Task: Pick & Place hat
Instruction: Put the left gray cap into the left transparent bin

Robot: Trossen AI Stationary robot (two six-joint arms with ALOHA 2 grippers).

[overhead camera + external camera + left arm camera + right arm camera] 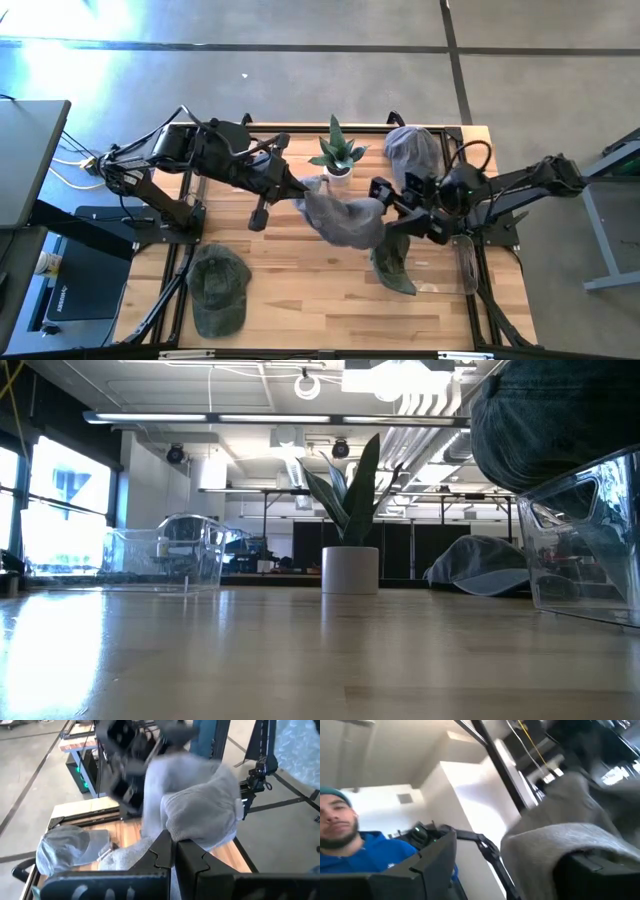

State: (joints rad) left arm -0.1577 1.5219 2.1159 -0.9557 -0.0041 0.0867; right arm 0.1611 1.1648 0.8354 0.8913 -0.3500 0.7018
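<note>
A light grey hat (345,220) hangs in the air over the middle of the table, between my two grippers. My left gripper (298,192) comes from the table's left and is shut on the hat's left edge; its wrist view shows the hat (200,805) bulging beyond the fingers. My right gripper (385,200) meets the hat from the right. In its wrist view the fingers stand wide apart and grey cloth (560,820) drapes over one of them. The low view shows neither gripper. My left gripper pinches an edge of the grey hat (170,837) between its two shut fingers, coming level from the table's left. The hat is lifted clear of the table and swells out beyond the fingertips. My right gripper is open, and the hat's cloth (545,837) lies over one finger (590,870). The other finger (437,855) stands free of the cloth. Whether the covered finger is inside the hat cannot be told.
A potted plant (335,155) stands at the far middle. A grey cap (412,150) sits far right, a dark green hat (395,265) lies near right beside a clear container (465,265), and a green cap (218,285) lies near left. A person shows beyond the table (350,850).
</note>
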